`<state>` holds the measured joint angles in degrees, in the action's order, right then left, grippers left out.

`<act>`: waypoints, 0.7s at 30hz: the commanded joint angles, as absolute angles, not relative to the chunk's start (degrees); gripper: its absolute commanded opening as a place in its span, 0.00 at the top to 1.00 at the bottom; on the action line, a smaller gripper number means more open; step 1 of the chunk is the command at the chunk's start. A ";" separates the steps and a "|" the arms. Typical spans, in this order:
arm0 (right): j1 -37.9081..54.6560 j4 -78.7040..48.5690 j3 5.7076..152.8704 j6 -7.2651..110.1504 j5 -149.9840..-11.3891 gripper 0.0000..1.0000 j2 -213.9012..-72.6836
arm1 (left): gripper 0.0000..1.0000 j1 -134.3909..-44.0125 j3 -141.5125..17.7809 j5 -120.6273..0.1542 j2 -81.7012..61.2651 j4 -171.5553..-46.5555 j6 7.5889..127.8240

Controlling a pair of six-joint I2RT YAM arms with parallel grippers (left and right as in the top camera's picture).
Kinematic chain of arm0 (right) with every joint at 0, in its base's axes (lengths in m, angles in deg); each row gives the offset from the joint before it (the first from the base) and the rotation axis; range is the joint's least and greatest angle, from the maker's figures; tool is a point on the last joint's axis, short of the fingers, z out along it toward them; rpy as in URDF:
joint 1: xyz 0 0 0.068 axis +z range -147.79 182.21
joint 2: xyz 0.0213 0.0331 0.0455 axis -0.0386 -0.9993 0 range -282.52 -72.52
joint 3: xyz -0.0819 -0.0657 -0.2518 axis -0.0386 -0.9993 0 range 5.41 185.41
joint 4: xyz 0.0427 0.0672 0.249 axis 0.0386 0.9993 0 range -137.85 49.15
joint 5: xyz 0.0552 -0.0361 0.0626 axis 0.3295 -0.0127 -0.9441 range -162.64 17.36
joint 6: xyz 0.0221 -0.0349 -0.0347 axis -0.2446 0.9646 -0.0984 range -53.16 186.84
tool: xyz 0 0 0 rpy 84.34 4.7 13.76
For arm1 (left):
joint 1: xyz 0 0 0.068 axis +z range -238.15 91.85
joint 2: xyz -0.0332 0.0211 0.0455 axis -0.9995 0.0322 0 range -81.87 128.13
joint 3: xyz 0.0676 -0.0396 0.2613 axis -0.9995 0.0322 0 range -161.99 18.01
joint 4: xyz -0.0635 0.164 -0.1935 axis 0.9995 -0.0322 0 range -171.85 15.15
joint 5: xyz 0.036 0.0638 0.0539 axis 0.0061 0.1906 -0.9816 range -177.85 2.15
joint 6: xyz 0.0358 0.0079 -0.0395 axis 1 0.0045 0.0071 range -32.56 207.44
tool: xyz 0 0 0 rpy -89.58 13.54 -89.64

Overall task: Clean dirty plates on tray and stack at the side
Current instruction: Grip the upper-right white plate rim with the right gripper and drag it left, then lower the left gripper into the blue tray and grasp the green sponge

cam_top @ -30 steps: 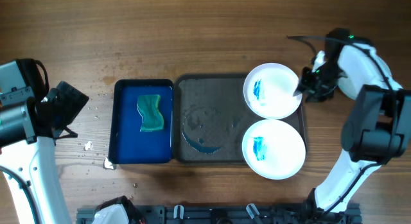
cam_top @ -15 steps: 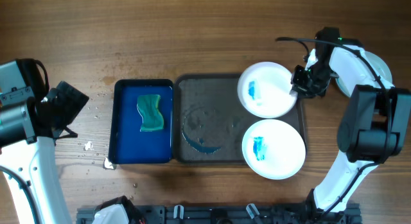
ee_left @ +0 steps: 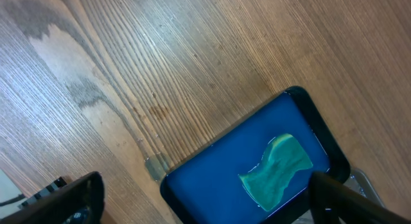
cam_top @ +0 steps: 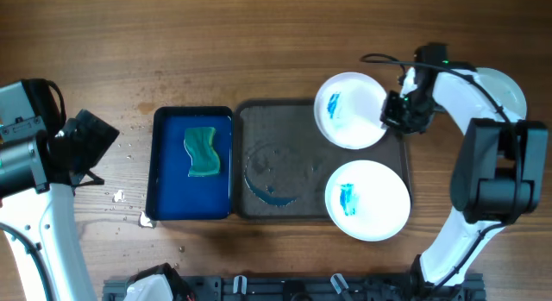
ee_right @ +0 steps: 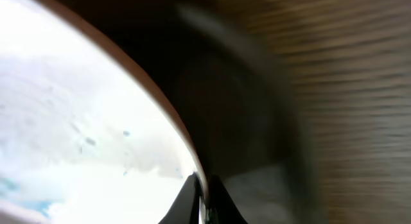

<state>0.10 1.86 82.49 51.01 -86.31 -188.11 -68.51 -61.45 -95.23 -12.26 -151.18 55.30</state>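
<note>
- Pinching the rim of the upper plate (cam_top: 354,124), my right gripper (cam_top: 394,111) has its jaws closed on the thin edge. In the blurred wrist view that edge runs between my dark fingertips (ee_right: 186,208).
- The upper plate is white, with a blue smear (cam_top: 334,104) on the side away from the jaws. It overlaps one corner of the grey tray (cam_top: 293,128) and juts past the tray's edge over the wooden table (cam_top: 259,42).
- Back toward my right arm's base from those jaws, the lower plate (cam_top: 384,206) lies on the tray. It also carries a blue mark and sits just apart from the held plate.
- My left gripper (ee_left: 205,185) hangs over bare wood, well away from the plates, jaws spread wide and holding nothing.
- Ahead of the left jaws sits the blue basin (ee_left: 212,179) with a green sponge (ee_left: 276,172) lying in it, just beside the tray.
</note>
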 commanded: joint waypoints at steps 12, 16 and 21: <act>18.77 1.01 80.81 51.73 -75.65 0.95 -185.33 | 0.62 -69.37 -61.25 -92.06 -10.95 -150.46 58.78; 18.77 2.10 80.81 51.73 -75.67 0.96 -185.33 | 0.52 -73.06 -57.34 -89.13 -9.03 -148.69 60.50; 18.77 2.78 80.81 51.84 -75.71 0.95 -185.33 | 0.27 -80.45 -50.50 -88.02 -4.50 -142.77 63.35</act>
